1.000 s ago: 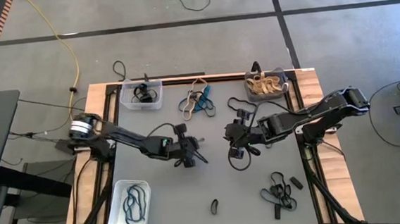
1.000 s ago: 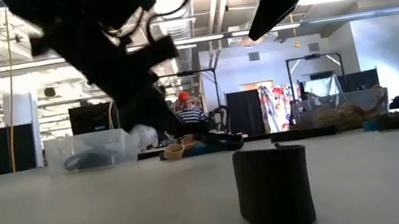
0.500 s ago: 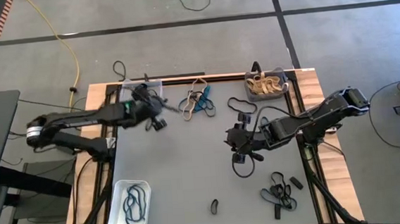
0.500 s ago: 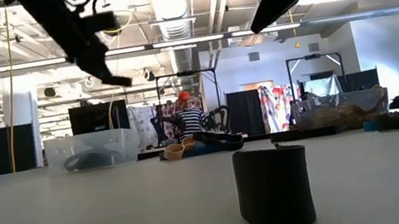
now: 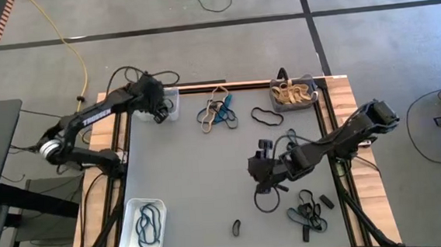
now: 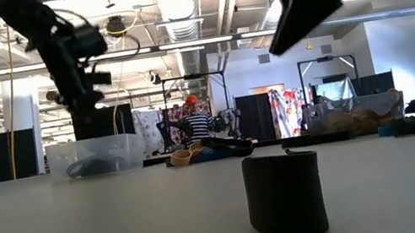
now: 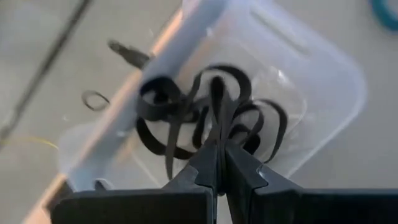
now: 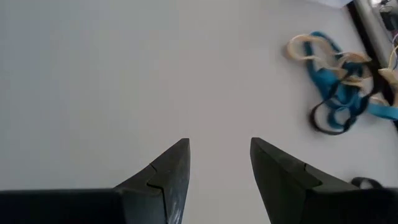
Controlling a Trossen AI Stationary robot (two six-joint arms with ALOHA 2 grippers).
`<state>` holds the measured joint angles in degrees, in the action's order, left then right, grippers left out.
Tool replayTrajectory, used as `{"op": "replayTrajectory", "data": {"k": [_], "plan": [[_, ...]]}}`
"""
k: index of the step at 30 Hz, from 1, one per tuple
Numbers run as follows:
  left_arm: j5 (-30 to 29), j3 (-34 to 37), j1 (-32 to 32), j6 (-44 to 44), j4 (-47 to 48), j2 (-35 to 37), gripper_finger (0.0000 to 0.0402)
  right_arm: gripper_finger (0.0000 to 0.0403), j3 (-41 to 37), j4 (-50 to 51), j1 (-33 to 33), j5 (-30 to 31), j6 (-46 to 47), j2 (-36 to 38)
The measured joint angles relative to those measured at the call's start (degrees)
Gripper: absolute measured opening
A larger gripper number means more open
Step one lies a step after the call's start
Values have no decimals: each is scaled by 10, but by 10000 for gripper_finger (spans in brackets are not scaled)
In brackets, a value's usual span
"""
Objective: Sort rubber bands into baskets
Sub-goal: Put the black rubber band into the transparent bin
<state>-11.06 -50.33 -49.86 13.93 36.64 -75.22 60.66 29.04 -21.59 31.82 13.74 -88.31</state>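
My left gripper (image 5: 158, 112) is shut over the clear basket (image 5: 169, 96) at the table's far left, with a black rubber band (image 7: 217, 102) at its fingertips. Several black bands (image 7: 163, 107) lie in that basket. My right gripper (image 8: 219, 149) stands open and empty above the table's middle right (image 5: 264, 175). A mixed pile of tan, teal and black bands (image 5: 218, 112) lies at the far middle. The dark grey basket (image 5: 294, 93) holds tan bands. The white basket (image 5: 141, 227) holds teal bands. My left gripper pinches one strip of a black rubber band (image 7: 217, 132) between its two shut fingertips, slanting down from above. The band hangs from the tips over the clear basket's inside. Whether its free end rests on the bands lying there, I cannot tell.
A black band (image 5: 236, 228) stands on edge near the front, large in the low view (image 6: 285, 195). More black bands lie near the right front (image 5: 306, 215), under my right gripper (image 5: 266, 202) and at the far right (image 5: 267, 119). People show beyond the table (image 6: 196, 123).
My left gripper, staying shut, has swung from the table's middle up and toward the far left corner, and now stands over the clear basket. My right gripper has drifted toward the near edge and slightly down, still open.
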Motion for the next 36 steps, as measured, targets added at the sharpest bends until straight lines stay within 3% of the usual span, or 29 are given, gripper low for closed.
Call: {"op": "replayTrajectory", "data": {"k": [5,13,18,25,36], "plan": [[11,0,-39,0,-2,-60,23,196,0,4,-10,13,15,-26],[-11,0,-45,0,-33,-57,120,196,0,-6,-28,7,12,-29],[-10,0,-45,-3,-31,-17,159,196,0,-67,-49,-93,-60,-50],[42,0,-31,-31,3,50,169,196,0,-144,-65,-223,-97,-110],[68,0,107,-112,72,97,169,196,0,-287,-64,-348,-123,-214]]}}
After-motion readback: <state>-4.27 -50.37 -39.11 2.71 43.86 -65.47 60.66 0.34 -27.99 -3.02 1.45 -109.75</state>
